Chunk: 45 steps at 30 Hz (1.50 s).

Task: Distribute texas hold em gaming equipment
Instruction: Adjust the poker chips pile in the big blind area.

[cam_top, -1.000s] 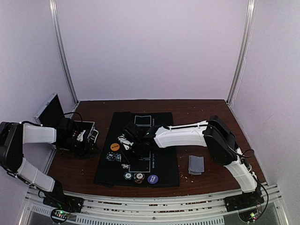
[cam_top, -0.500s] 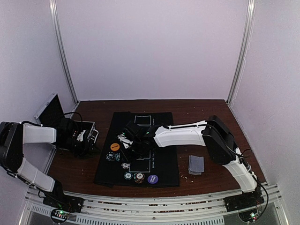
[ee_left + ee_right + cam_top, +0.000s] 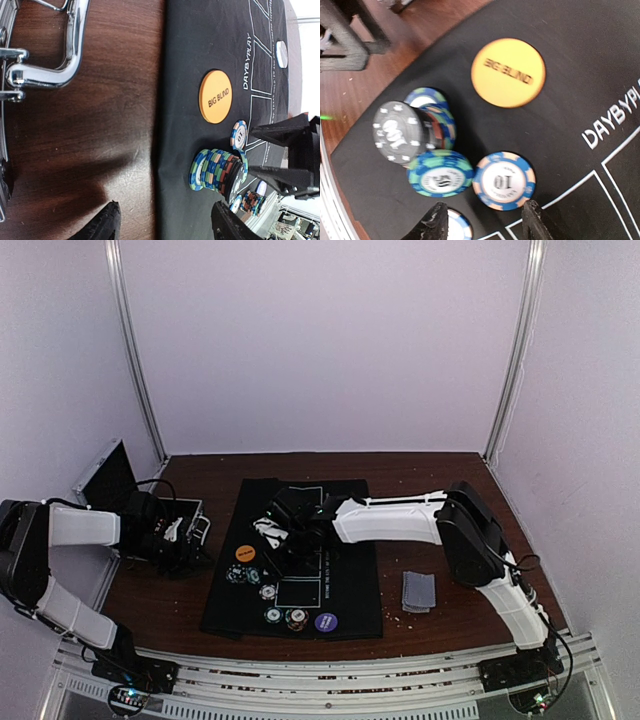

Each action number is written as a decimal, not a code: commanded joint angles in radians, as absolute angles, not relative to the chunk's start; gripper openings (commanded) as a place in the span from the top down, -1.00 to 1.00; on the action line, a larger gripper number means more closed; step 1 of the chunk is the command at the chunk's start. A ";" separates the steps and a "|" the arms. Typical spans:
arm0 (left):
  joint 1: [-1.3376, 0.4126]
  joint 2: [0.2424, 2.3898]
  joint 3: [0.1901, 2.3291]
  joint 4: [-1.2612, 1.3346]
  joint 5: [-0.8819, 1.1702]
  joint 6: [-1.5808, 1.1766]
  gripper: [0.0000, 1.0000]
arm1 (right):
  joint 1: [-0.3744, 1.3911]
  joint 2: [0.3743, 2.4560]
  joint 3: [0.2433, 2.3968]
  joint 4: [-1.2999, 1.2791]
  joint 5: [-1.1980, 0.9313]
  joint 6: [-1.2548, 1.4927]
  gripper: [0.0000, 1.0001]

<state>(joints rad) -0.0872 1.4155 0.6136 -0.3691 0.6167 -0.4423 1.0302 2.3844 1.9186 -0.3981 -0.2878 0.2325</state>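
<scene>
Black mat, orange disc, blue-white chip

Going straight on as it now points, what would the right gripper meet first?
Probably the blue, peach-edged round chip marked 10, flat on the black mat just ahead of the right gripper; depth unclear.

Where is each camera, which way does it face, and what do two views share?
Top external: above and behind the bases, looking down at the black mat; both arms show.
Left wrist: low beside the mat, facing across it; left gripper at the bottom edge.
Right wrist: above the mat, looking down; right gripper at the bottom edge.
Shared: both wrist views show the orange BIG BLIND disc and the chip stack.
</scene>
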 commanded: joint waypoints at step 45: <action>-0.093 1.428 0.638 -0.370 0.621 -0.413 -0.30 | 1.034 2.517 2.065 -0.376 -0.428 -0.365 0.17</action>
<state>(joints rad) -0.0872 1.4189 0.6136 -0.3702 0.6170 -0.4347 1.0405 2.5008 2.0426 -0.3489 -0.4122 -0.3622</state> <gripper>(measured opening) 0.651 0.460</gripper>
